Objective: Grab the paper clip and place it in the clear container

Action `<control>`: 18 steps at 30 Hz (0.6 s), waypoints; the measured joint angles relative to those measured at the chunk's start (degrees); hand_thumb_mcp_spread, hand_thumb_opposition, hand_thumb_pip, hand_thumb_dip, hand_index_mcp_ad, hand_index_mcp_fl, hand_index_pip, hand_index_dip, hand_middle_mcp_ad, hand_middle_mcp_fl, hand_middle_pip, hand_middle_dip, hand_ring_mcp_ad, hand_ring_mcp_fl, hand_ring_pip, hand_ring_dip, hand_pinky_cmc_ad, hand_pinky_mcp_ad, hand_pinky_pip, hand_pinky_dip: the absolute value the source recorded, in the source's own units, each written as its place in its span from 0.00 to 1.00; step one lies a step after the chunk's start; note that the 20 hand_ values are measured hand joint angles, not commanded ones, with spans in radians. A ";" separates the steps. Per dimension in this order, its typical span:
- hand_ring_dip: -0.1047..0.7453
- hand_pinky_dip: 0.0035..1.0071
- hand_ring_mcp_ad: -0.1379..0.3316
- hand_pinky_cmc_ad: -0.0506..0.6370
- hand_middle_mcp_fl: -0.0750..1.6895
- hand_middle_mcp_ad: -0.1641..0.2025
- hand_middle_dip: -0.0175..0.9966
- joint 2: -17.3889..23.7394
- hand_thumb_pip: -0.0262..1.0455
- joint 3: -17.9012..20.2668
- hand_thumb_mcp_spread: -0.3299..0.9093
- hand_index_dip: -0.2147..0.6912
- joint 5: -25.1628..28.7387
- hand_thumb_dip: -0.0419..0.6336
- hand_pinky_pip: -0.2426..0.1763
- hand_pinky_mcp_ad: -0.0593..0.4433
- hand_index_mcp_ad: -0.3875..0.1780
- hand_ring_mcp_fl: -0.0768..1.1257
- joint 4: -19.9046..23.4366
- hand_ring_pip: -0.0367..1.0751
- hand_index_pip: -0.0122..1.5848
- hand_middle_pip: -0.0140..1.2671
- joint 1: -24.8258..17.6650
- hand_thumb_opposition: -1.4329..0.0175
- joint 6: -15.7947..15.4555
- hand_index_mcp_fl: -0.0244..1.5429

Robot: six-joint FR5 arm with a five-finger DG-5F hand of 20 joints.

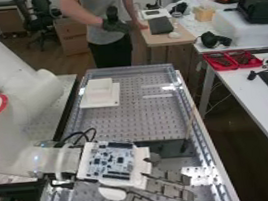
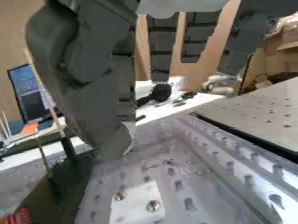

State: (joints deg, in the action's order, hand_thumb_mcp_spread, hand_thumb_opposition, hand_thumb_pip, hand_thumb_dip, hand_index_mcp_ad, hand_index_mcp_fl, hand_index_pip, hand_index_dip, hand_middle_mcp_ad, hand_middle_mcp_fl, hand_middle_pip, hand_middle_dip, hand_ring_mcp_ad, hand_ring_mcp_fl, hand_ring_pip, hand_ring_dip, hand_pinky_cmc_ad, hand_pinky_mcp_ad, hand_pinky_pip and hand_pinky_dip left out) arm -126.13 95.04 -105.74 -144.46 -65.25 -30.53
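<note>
In the high view the hand [image 1: 168,188] is low over the near part of the perforated bench, its dark fingers spread and fairly straight. In the wrist view the hand [image 2: 86,80] has its thumb and fingers apart, with nothing visible between them. Below them lies a glossy see-through surface [image 2: 199,145], perhaps the clear container; its outline is hard to separate from the bench. Small thin loops [image 2: 168,162] show on it, but I cannot tell if one is the paper clip. A bright glossy patch [image 1: 202,176] lies beside the fingers in the high view.
A dark box [image 1: 170,147] with thin sticks stands beyond the hand, near the bench's right rail. A white stepped block [image 1: 101,94] sits at the far left of the bench. Red trays [image 1: 231,60] lie on the side table. The bench has raised metal rails [image 1: 198,118].
</note>
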 joint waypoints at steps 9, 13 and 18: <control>0.27 0.19 0.51 0.54 0.16 0.60 0.22 6.45 0.63 6.18 0.63 0.29 1.63 0.51 0.66 0.65 0.40 0.08 8.60 0.13 0.83 0.12 -1.54 0.29 5.58 0.45; 0.27 0.19 0.51 0.55 0.16 0.60 0.22 10.26 0.63 9.49 0.64 0.29 1.86 0.51 0.67 0.65 0.40 0.09 13.19 0.12 0.83 0.12 -3.81 0.28 7.74 0.45; 0.27 0.19 0.51 0.55 0.16 0.61 0.22 13.70 0.63 12.36 0.64 0.29 1.62 0.51 0.66 0.65 0.40 0.09 17.60 0.12 0.83 0.12 -7.42 0.28 10.16 0.46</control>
State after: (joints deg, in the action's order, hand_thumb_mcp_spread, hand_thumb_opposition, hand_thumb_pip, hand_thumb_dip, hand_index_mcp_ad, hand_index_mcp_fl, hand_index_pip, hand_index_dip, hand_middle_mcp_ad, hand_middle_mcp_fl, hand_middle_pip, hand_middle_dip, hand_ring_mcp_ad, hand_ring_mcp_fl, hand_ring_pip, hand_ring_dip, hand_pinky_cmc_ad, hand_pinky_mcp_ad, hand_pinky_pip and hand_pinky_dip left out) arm -112.43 107.40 -104.12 -126.86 -72.67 -20.38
